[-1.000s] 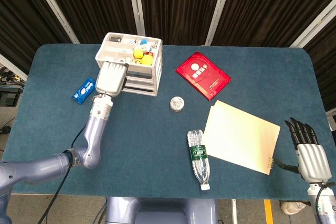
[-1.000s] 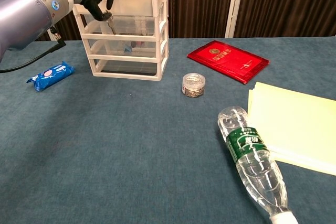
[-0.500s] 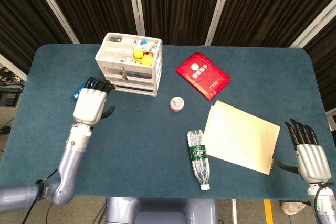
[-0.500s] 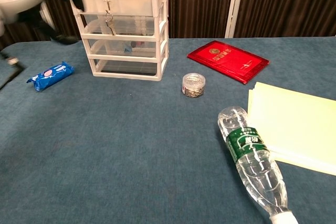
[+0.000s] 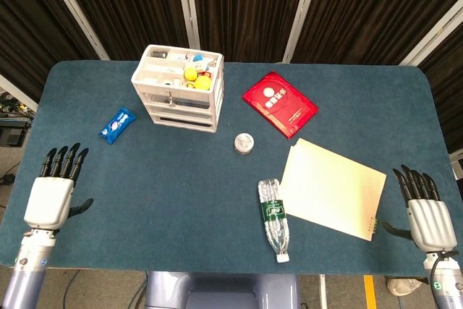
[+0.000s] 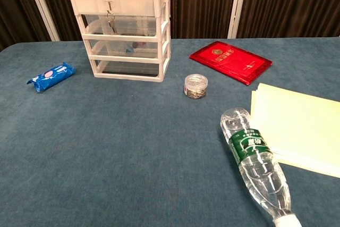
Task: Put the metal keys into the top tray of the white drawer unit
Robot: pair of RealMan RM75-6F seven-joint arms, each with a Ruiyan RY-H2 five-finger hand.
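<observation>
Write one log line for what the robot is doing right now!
left robot hand: open, near table edge | right robot hand: open, idle | keys: hanging at front of drawer unit top tray

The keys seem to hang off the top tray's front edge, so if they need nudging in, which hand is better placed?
Left, probably. The white plastic drawer unit with the metal keys stands on the table's left half, nearer the open left hand than the right hand.

Curtained lab: black drapes (image 5: 239,5), blue-covered table (image 5: 181,179)
</observation>
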